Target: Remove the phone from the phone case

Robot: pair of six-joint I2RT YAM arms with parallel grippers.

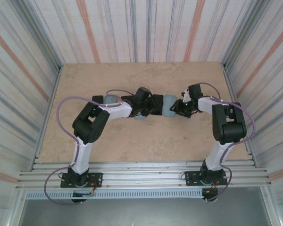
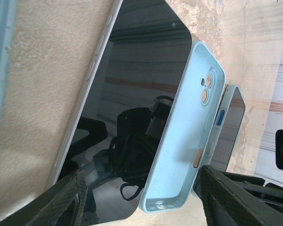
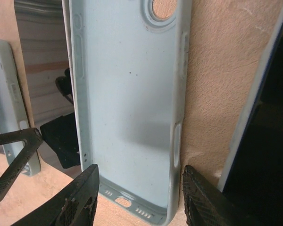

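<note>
While the left arm (image 1: 92, 123) reaches in over the table (image 1: 132, 146), a dark phone lies furthest left, with a spare case next to it, just on the far side of that arm

Left gripper (image 2: 144, 190): fingers (image 2: 70, 200) set wide apart, nothing pinched between them. It hangs over one end of the phone (image 2: 132, 84), with one finger overlapping the phone's corner and the other out past the case

Phone: mid-table, flat, dark screen up, pale frame with side buttons showing. It's bare, so already out of the case

Case (image 2: 191, 136): pale blue, empty, inside facing up, camera cut-outs visible. It sits just right of the phone, and in the left wrist view its long edge laps over the phone's edge

Second phone (image 2: 232, 117): dark screen up, right beside the case on its other side. Touching or not, can't tell

Right gripper (image 3: 139, 193): at another case, on the phone's other side, fingertips (image 3: 82, 200) partly apart with the case's end between them. One fingertip covers the case's edge and the other sits just off the opposite edge. Can't tell whether they're actually clamping it or only flanking it
</note>
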